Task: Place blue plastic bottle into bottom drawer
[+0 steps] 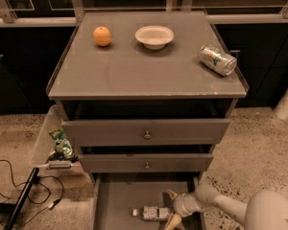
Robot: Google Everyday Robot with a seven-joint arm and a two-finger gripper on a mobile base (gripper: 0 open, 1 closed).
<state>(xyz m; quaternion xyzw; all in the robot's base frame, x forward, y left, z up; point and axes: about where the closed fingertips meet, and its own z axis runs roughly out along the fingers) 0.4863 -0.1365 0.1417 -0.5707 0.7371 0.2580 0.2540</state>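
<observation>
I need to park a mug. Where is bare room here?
Bare: the cabinet top in front of orange and bowl, left of the can; also the bottom drawer at left. Crowded: the drawer's right, with the blue plastic bottle and the gripper, jaws open.

Rounded white arm (233, 209), tan-fingered tool (171, 208) in bottom drawer (119, 199)

The gripper (171, 208), fingers spread at the right of the bottom drawer (116, 200), hides the base of the blue plastic bottle (151, 212), whose label print is too small to read. The drawer's front and the robot arm (264, 214) run off the lower edge.
</observation>
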